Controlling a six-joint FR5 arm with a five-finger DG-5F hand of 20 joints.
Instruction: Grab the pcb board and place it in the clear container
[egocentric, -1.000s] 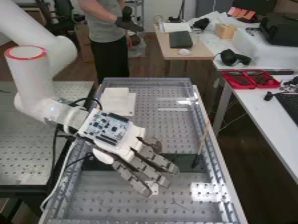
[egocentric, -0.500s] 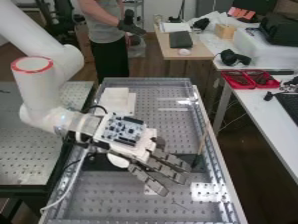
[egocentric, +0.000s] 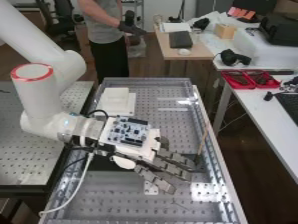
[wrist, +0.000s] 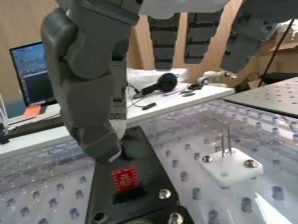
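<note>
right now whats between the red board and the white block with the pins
The edge of the black plate, then perforated bench surface, in the wrist view.

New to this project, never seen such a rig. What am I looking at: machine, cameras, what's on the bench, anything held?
The white jointed machine is a robot arm, ending in a dark grey mechanical hand. The blue-and-white circuit board rides on the back of that hand.

The high view looks down along the bench, whose top is full of holes. The wrist view comes from a camera on the arm's wrist, so the hand's own fingers hang into it from the top.

On the bench sits a black fixture carrying a small red board, probably the one to grab. Beside it is a white block with screws and upright metal pins.

The fingers are fairly straight and hold nothing that I can see.
</note>
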